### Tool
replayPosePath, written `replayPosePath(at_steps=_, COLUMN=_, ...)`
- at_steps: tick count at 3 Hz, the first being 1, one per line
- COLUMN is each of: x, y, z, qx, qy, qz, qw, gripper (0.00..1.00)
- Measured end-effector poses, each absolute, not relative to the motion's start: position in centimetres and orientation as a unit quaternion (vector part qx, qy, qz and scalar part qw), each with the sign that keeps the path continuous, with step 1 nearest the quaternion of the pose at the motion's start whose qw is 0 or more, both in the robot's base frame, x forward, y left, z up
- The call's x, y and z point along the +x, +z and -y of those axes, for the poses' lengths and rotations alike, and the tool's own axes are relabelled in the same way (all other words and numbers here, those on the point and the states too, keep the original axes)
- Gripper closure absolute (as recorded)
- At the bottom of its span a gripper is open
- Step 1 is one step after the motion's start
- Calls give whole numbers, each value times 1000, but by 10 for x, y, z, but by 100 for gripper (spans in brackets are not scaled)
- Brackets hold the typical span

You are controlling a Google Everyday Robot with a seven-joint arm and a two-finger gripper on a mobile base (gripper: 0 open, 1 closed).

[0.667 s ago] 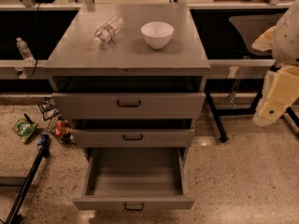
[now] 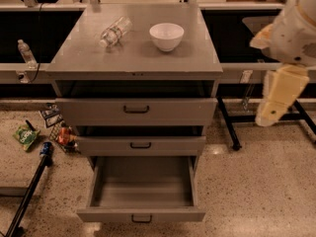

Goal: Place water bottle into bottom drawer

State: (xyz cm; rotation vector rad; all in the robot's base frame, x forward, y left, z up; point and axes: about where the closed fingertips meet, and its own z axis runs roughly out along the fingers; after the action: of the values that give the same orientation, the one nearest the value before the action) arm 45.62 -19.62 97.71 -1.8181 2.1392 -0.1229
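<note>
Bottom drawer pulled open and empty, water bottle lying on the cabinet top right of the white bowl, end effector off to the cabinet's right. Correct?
One error: the water bottle lies left of the white bowl, not right of it, as the camera view shows. The rest holds: the bottom drawer is open and empty, and the end effector hangs off to the right of the cabinet.
</note>
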Motion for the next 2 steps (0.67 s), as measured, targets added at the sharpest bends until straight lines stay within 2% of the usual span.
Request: replayPosePath(at_steps=2, x=542, y=970, z=92, qx=-786, qy=-65, qz=-596, qw=151, gripper=0)
